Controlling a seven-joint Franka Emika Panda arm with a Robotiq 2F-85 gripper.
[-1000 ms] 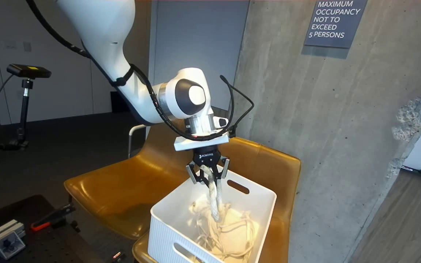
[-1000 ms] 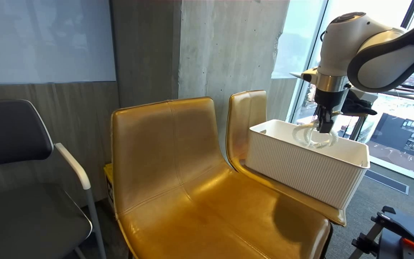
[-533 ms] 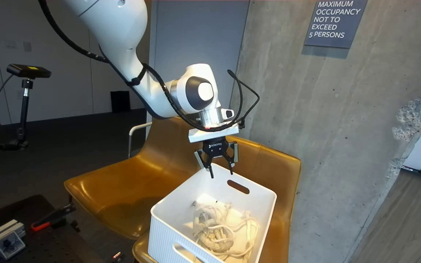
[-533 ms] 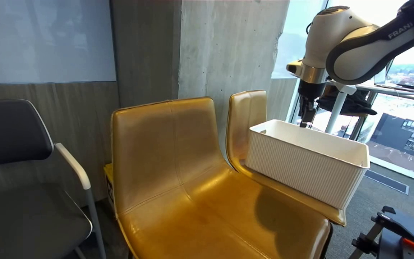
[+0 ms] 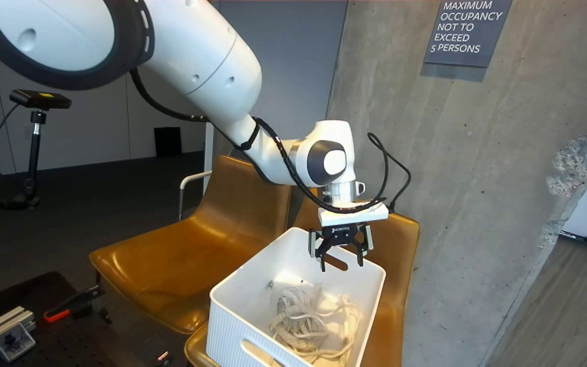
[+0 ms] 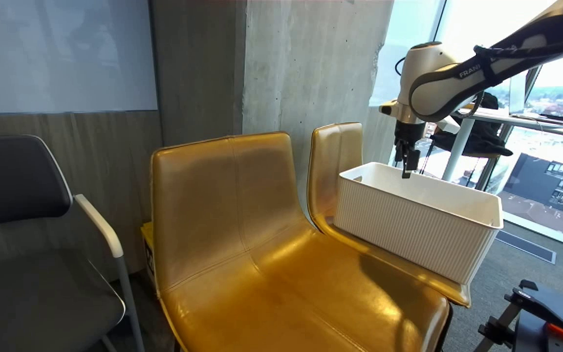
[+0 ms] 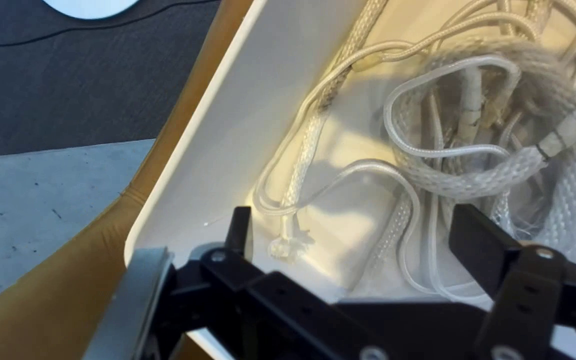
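My gripper (image 5: 342, 266) stands open above the far end of a white ribbed bin (image 5: 242, 331), near its handle slot. In the wrist view, black fingers (image 7: 483, 245) stand wide apart, with nothing held in the gap. Beneath them lie several pale ropes and cords: a thick braided white rope (image 7: 468, 184) curled in a loop, and a thin cord (image 7: 393, 172) winding over the bin floor. The same rope heap (image 5: 301, 326) shows inside the bin in an exterior view. From the side, the bin wall (image 6: 408, 230) hides the ropes, and the gripper (image 6: 406, 175) hangs at the rim's height.
The bin rests on a mustard leather chair (image 6: 336, 156), beside a second one (image 6: 227, 205). A concrete wall (image 5: 405, 153) rises behind. A dark table edge carries a black-and-orange tool (image 5: 72, 304). A camera on a stand (image 5: 38, 99) is at the left, and a grey chair (image 6: 12, 181) stands farther off.
A second ago the gripper held a white rope over the bin. The jaws opened and the rope fell onto the heap. Since then the arm has moved toward the bin's far end and dipped lower.
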